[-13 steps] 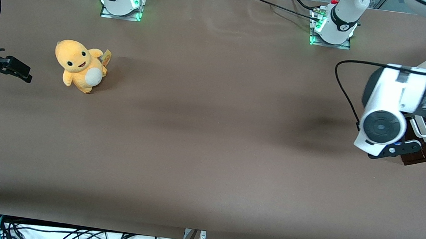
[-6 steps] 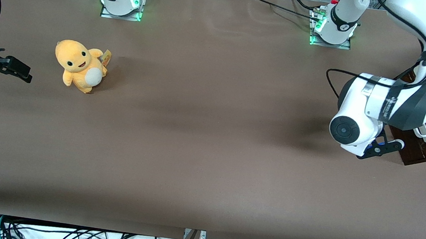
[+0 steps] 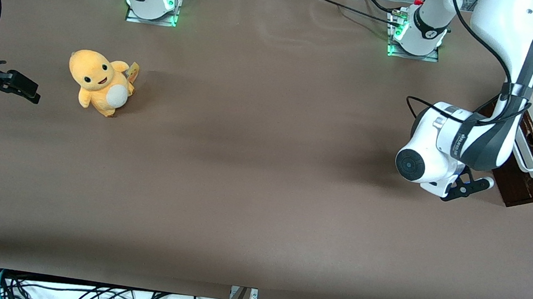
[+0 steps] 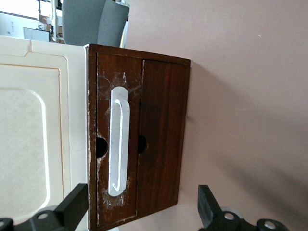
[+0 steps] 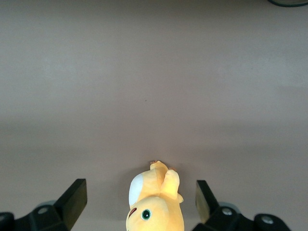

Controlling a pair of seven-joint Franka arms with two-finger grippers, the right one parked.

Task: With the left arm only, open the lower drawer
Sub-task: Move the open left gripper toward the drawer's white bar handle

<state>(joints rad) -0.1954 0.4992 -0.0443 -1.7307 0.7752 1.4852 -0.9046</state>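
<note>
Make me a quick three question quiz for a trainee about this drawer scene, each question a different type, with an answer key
1. True or false: the tool is clamped on the drawer's handle.
2. Multiple choice: what lies toward the parked arm's end of the table? A) a blue cup B) a yellow plush C) a red book
3. Fill in: the drawer front is dark brown wood and its bar handle is ____.

Key
1. False. The tool is open and hangs in front of the drawer, apart from the handle.
2. B
3. white
</note>
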